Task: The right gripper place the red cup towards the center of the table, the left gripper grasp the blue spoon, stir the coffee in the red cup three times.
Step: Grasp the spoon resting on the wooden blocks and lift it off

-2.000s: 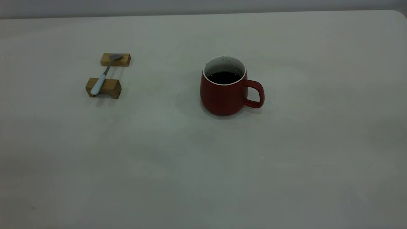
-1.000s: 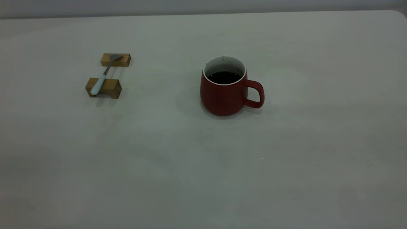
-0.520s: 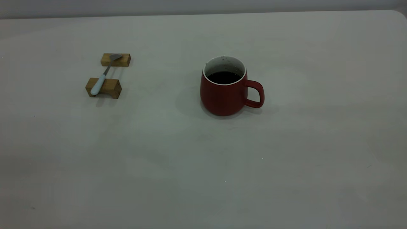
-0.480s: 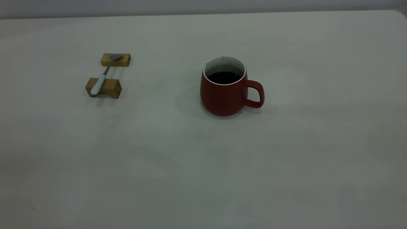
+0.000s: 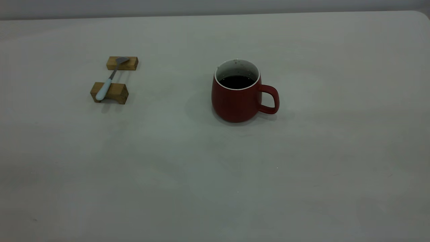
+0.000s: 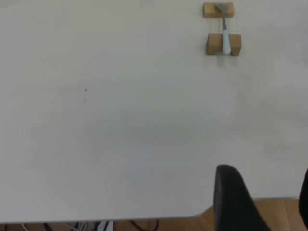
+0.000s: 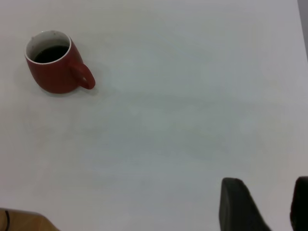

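The red cup [image 5: 237, 102] stands upright near the middle of the table [image 5: 215, 174], handle to the right, with dark coffee [image 5: 237, 81] inside. The blue spoon [image 5: 106, 85] lies across two wooden blocks at the far left, handle end nearer the camera. Neither gripper shows in the exterior view. In the left wrist view my left gripper [image 6: 264, 180] hangs open over the table's edge, far from the spoon [image 6: 225, 38]. In the right wrist view my right gripper [image 7: 272, 195] is open and holds nothing, well away from the cup [image 7: 53, 77].
The spoon's bowl rests on the far tan block [image 5: 131, 64] and its handle on the near block [image 5: 118, 92]. Wooden floor [image 6: 269, 219] shows past the table's rounded corner below the left gripper.
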